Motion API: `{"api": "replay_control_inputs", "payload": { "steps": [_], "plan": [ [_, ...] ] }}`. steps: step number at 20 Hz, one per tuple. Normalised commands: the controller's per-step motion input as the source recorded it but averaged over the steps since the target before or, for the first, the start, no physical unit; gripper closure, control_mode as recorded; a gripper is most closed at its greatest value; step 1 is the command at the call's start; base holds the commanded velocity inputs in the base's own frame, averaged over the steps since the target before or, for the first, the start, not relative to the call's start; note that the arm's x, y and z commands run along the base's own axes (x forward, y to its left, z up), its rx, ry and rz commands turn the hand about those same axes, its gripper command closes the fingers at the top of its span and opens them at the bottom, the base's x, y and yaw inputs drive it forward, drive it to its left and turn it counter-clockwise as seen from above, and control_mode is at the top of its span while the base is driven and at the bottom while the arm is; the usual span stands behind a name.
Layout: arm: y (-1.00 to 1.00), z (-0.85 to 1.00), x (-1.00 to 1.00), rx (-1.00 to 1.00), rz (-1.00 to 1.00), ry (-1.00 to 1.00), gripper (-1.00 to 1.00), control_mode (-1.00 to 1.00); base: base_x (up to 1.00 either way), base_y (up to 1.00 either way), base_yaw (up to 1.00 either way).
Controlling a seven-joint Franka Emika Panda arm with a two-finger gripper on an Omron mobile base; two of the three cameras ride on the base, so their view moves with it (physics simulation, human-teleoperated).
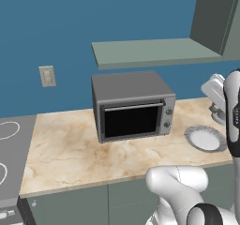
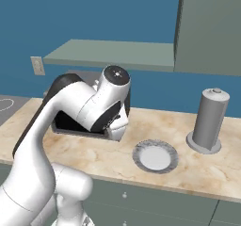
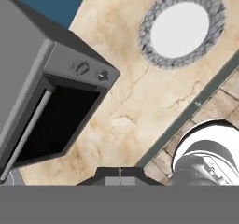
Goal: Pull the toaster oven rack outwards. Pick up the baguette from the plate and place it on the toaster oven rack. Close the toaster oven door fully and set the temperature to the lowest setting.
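A: Starting at the left, a stovetop (image 1: pixel 10 158) edges the marble counter (image 1: pixel 65 149), and a wall outlet (image 1: pixel 47 76) sits on the blue wall above it.

B: Next along, the oven (image 1: pixel 132 104). Grey box, back near the wall, under a grey shelf (image 1: pixel 154 51).

A: Its door (image 1: pixel 131 121) stands upright against the front, black glass, handle bar (image 1: pixel 133 107) along the top edge. Closed, then.

B: Knobs (image 1: pixel 167 117) down the right front. The hand view catches two of them.

A: Rack and baguette? I can't make out either; the glass is just dark.

B: Right of the oven, well apart, the plate (image 1: pixel 205 138) lies flat on the counter near the front edge. Pale centre, dark rim, bare.

A: Further right, a tall grey canister (image 2: pixel 210 119) on its round base.

B: And the gripper (image 3: pixel 120 174)?

A: Fingers (image 3: pixel 112 173) pressed together, holding nothing, up over the counter's front edge and looking down at oven and plate.
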Motion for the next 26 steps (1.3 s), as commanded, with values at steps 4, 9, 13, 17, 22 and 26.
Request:
{"api": "replay_control_inputs", "payload": {
  "steps": [4,9,13,17,22,26],
  "plan": [
    [0.16,0.0,0.15,-0.11,0.33,-0.01,1.0,-1.0,0.0,0.0,0.0],
    [0.09,-0.04,0.12,-0.06,0.31,-0.14,1.0,-1.0,0.0,0.0,0.0],
    [0.09,-0.09,0.05,-0.06,0.27,-0.25,1.0,-1.0,0.0,0.0,0.0],
    [0.19,-0.01,0.11,-0.09,0.25,-0.13,1.0,-1.0,0.0,0.0,0.0],
    [0.13,0.0,0.09,-0.08,0.22,-0.1,1.0,-1.0,0.0,0.0,0.0],
    [0.1,-0.02,0.1,-0.09,0.22,-0.08,1.0,-1.0,0.0,0.0,0.0]
  ]
}}
